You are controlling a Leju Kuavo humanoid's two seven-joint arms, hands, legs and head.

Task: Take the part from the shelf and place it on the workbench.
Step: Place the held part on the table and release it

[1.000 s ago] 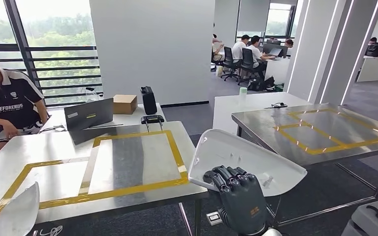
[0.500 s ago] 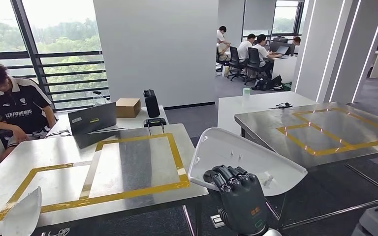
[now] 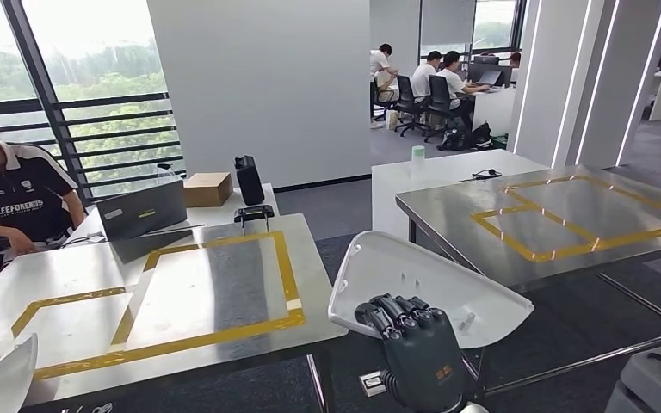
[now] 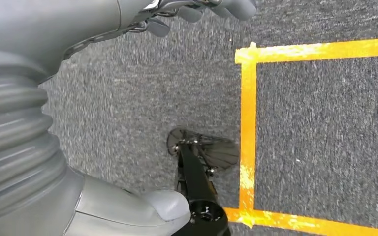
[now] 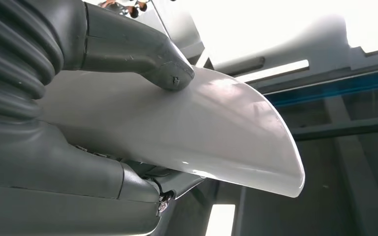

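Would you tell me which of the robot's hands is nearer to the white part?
Right. The right hand grips the white part itself, thumb pressed on its surface. The left hand hangs low over the grey carpet, holding nothing.

Left robot hand [image 4: 128, 19] hangs empty over grey carpet [image 4: 315, 123] — yellow tape lines [image 4: 248, 123] cross it.

The right hand [image 3: 413, 340] covers the near edge of the white part [image 3: 430, 284], a second white part [image 3: 0, 383] is cut off at the frame corner, and distant seated people [image 3: 435, 77] are small but clearly visible.
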